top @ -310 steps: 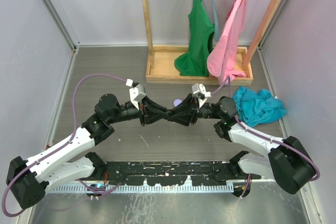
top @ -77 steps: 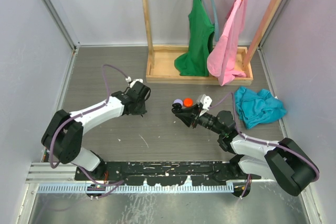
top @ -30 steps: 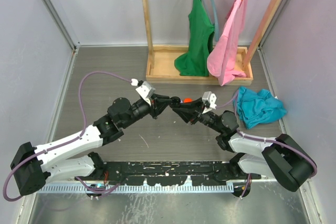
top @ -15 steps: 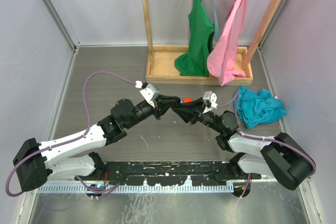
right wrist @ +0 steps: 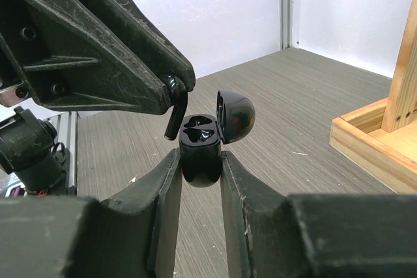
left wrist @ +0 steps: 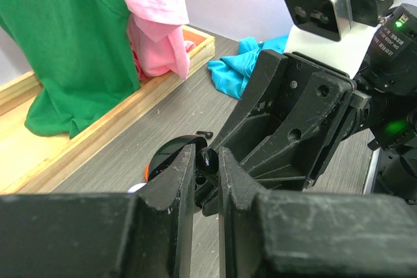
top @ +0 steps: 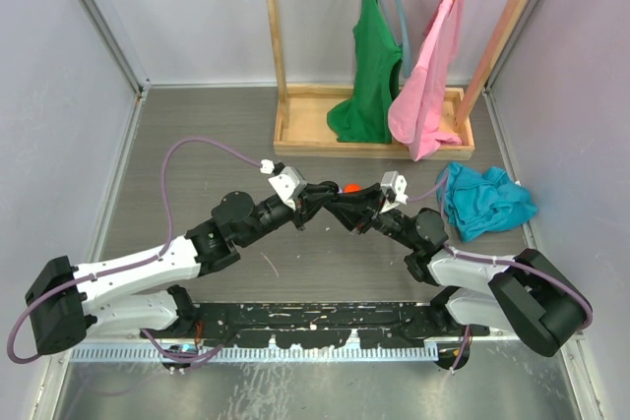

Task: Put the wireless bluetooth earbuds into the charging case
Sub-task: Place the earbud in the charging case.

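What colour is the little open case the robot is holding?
Black. The charging case is glossy black all over, clearest in the right wrist view.

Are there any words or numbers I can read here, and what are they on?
No text can be read.
White print on the right arm's black wrist housing: too small and blurred to read.
Charging case and black earbud: no writing shows.

case (right wrist: 199, 155): glossy black
earbud (right wrist: 174, 112): black
shirt (top: 372, 56): green
top (top: 428, 81): pink
cloth (top: 484, 200): teal
table (top: 212, 135): grey wood-grain
rack (top: 315, 149): pale wood
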`<action>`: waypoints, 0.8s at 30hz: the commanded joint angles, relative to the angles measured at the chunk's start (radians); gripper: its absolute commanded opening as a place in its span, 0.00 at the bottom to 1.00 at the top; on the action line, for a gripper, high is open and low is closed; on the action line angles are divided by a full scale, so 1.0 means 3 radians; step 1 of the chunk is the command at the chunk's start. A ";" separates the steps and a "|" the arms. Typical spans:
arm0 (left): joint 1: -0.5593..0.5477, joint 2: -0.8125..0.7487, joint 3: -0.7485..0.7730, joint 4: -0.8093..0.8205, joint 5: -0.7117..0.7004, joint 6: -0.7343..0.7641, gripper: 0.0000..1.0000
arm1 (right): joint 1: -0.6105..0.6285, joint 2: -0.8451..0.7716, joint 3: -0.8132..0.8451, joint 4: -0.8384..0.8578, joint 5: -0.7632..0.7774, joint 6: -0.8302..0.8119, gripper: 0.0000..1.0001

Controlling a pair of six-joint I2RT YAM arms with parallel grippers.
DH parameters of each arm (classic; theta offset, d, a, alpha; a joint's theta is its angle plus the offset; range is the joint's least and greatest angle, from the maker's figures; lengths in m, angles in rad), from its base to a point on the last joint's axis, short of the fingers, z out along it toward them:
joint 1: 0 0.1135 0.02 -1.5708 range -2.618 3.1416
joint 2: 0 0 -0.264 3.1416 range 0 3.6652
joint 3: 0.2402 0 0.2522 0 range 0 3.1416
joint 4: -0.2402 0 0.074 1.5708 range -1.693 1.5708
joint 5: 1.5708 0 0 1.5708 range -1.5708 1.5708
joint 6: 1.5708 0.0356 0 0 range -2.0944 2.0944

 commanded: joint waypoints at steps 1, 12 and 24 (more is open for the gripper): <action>-0.0063 0.0013 0.0068 0.0283 -0.0174 0.0168 0.07 | 0.0015 -0.0045 0.0035 0.0251 -0.0007 -0.0090 0.01; -0.0089 -0.0023 0.0084 0.0370 -0.0298 0.0251 0.06 | 0.0036 -0.0047 0.0029 0.0247 -0.0035 -0.0134 0.01; -0.0099 0.0039 0.0047 0.0337 -0.0323 0.0264 0.06 | 0.0039 -0.0078 0.0004 0.0239 -0.0016 -0.0159 0.01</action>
